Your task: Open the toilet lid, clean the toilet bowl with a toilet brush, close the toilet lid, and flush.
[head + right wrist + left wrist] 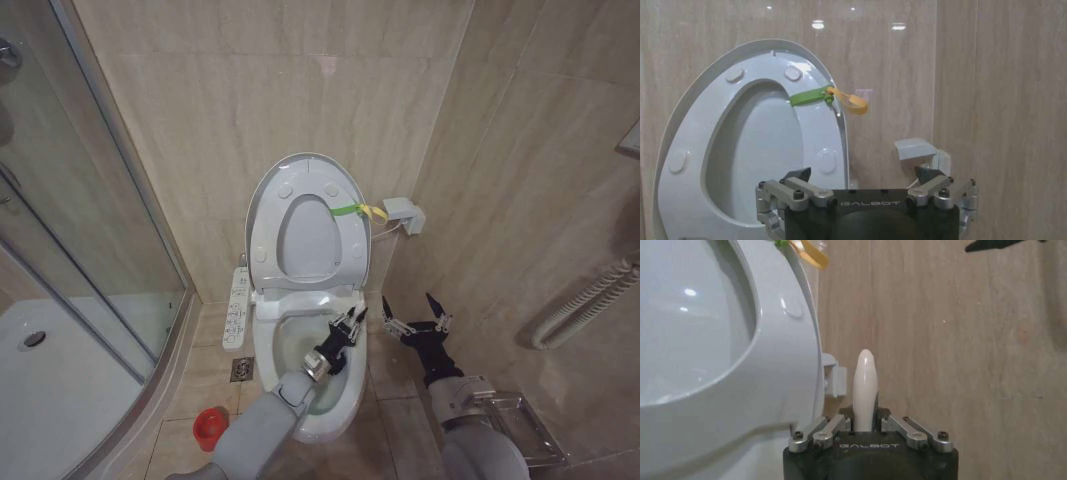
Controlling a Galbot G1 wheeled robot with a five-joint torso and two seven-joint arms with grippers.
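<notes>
From the head view, the toilet lid [303, 222] stands upright against the beige tiled wall [500, 150], seat raised with it, its glossy white underside dotted with round bumpers and a green-yellow strap [358, 211] hanging at one edge. The left gripper [347, 327] hangs over the toilet bowl [300, 350], a smooth white ceramic oval, while the right gripper [412, 317] waits just beside the bowl with its fingers spread wide. A small red cup [209, 427] sits on the floor near the shower tray. In the left wrist view, the left gripper is closed on the toilet brush [865, 385], a thin, rounded white plastic handle rising between the fingers; the bristle end is hidden. To scrub well, I judge the grip should stay firm and the strokes follow the bowl's curved wall. In the right wrist view, the lid's hard, shiny plastic catches ceiling lights.
</notes>
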